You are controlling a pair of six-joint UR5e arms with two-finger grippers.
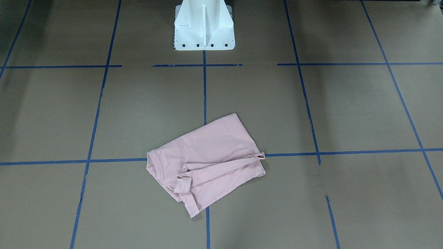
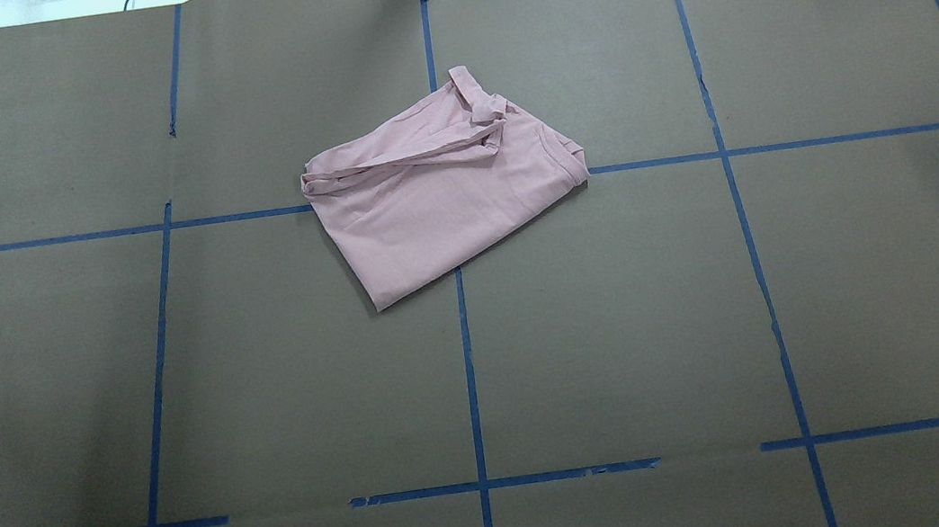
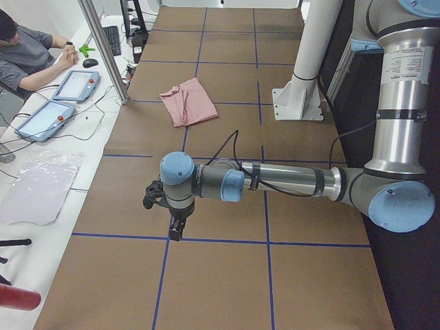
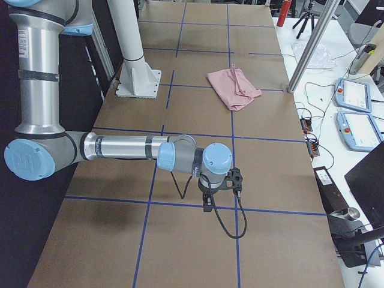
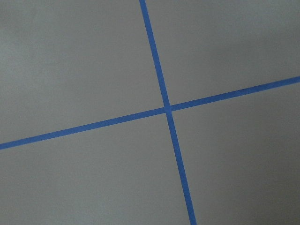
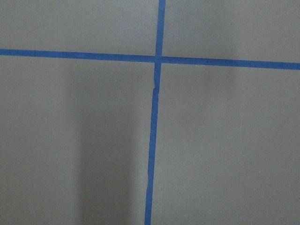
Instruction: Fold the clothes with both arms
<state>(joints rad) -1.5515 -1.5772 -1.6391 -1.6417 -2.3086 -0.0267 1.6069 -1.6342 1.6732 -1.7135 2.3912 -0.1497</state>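
The pink T-shirt [image 1: 207, 155] lies folded and a little rumpled near the middle of the table, with a sleeve strip lying across it and its print hidden. It also shows in the overhead view [image 2: 442, 190], the left side view [image 3: 187, 102] and the right side view [image 4: 233, 87]. No arm shows in the front or overhead views. The left gripper [image 3: 176, 230] hangs over bare paper far from the shirt; I cannot tell whether it is open. The right gripper [image 4: 207, 204] hangs likewise at the other end; I cannot tell its state. Both wrist views show only brown paper and blue tape.
The white pedestal [image 1: 204, 27] stands at the robot's side of the table. Blue tape lines [image 2: 466, 346] grid the brown paper. An operator [image 3: 27, 55] sits by tablets [image 3: 75, 84] beyond the table's far edge. A metal post [image 3: 103, 48] stands at that edge.
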